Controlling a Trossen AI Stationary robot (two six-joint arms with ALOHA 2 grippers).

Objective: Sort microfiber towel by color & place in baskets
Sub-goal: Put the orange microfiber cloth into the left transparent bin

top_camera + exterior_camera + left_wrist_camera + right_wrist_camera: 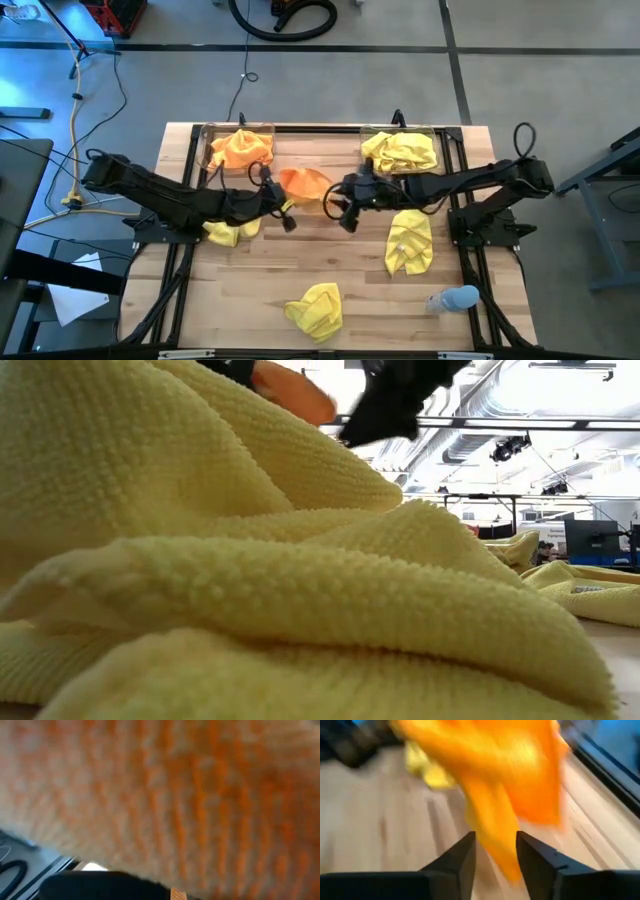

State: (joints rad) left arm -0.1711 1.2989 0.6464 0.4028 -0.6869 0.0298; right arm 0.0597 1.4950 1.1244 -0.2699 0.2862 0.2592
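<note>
Both arms are basically matte black all over, chunky segmented links with rounded joint housings. The left arm (165, 195) has thin black cables looping off it. The right arm (480, 180) looks the same, with a black cable arcing up at the shoulder. Each sits on a black bracket base with splayed legs. The right gripper (495, 855) has two flat, wedge-shaped black fingers (462, 860) with angular bevelled edges.
</note>
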